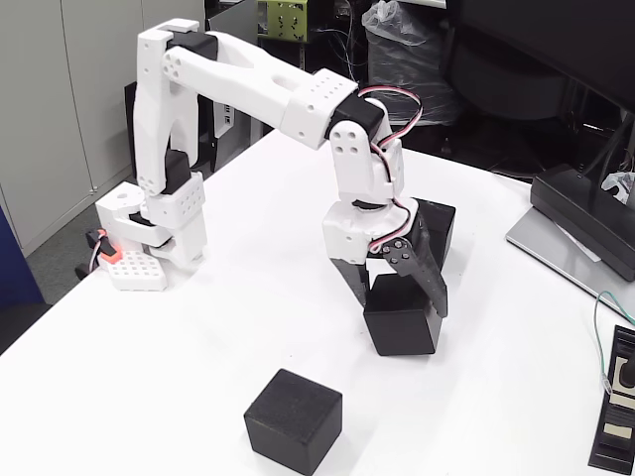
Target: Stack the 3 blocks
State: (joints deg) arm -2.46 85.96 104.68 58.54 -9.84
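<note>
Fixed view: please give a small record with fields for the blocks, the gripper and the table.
near block: black cube, alone at the front of the table
middle block: black cube, between the gripper fingers
far block: black cube, behind the arm, partly hidden
gripper: around the middle block's top
stacked: none yet
table: white

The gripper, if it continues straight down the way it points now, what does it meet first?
The gripper points down, its fingers straddling the middle black cube. It would meet that cube first, probably already touching it.
</note>
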